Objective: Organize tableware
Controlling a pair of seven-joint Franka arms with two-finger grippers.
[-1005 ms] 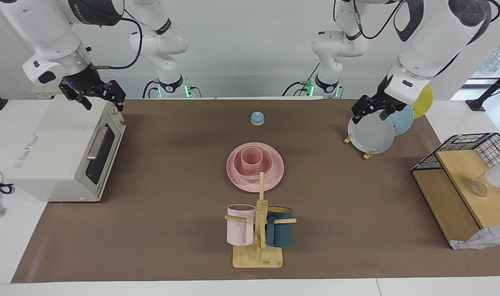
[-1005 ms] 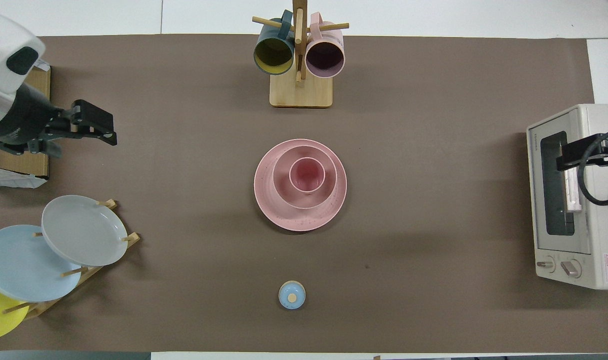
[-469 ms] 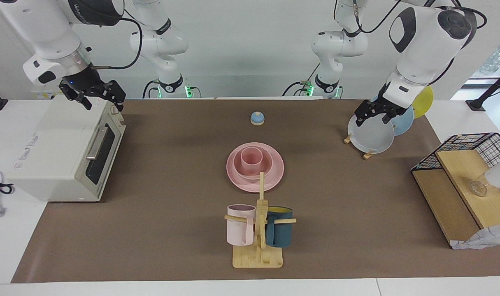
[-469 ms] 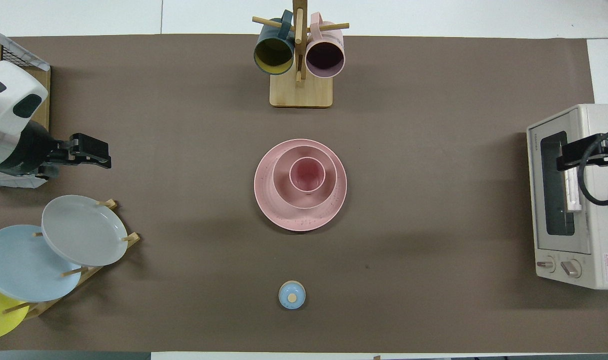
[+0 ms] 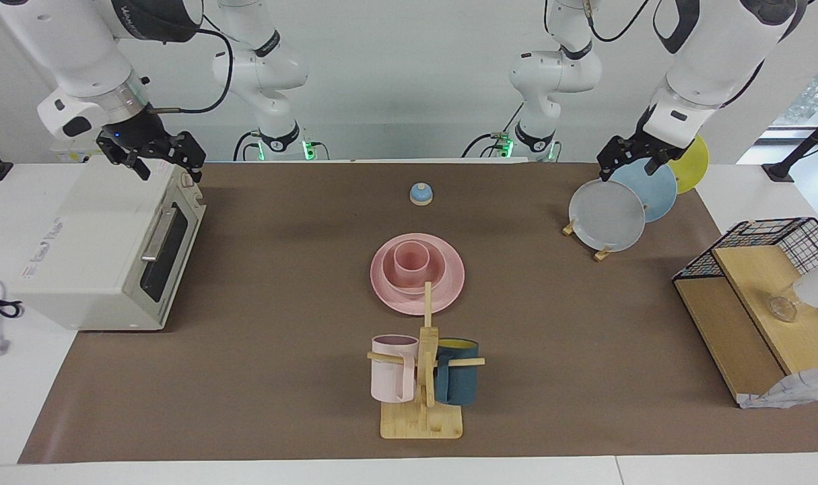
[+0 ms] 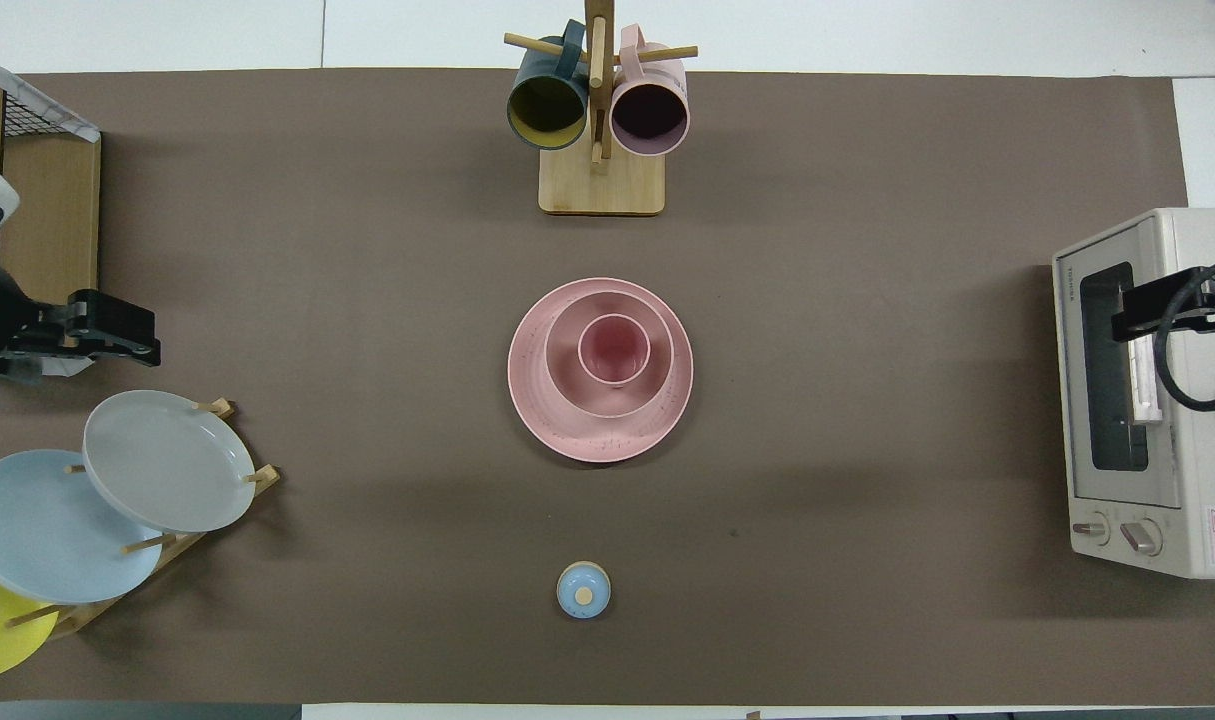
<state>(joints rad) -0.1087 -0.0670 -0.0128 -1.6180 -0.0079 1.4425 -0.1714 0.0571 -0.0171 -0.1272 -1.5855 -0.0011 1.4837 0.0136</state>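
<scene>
The pink tableware stands stacked at the middle of the table. The wide plate (image 5: 450,286) (image 6: 537,412) carries the bowl (image 5: 439,268) (image 6: 565,385), and the small cup (image 5: 411,261) (image 6: 614,350) stands upright inside the bowl. My left gripper (image 5: 629,165) (image 6: 127,335) hangs open and holds nothing, raised over the plate rack at the left arm's end, well apart from the stack. My right gripper (image 5: 168,165) (image 6: 1147,315) waits open and holds nothing above the toaster oven.
A wooden mug tree (image 5: 422,417) with a pale pink mug and a teal mug stands farther from the robots than the stack. A rack (image 5: 600,254) holds grey, blue and yellow plates. A toaster oven (image 5: 106,256), a small blue knobbed lid (image 5: 421,194) and a wire-and-wood shelf (image 5: 738,330) also stand here.
My left gripper has pulled back toward the robots and its own end of the table, now over the blue plate. The right arm and the pink stack have not moved.
</scene>
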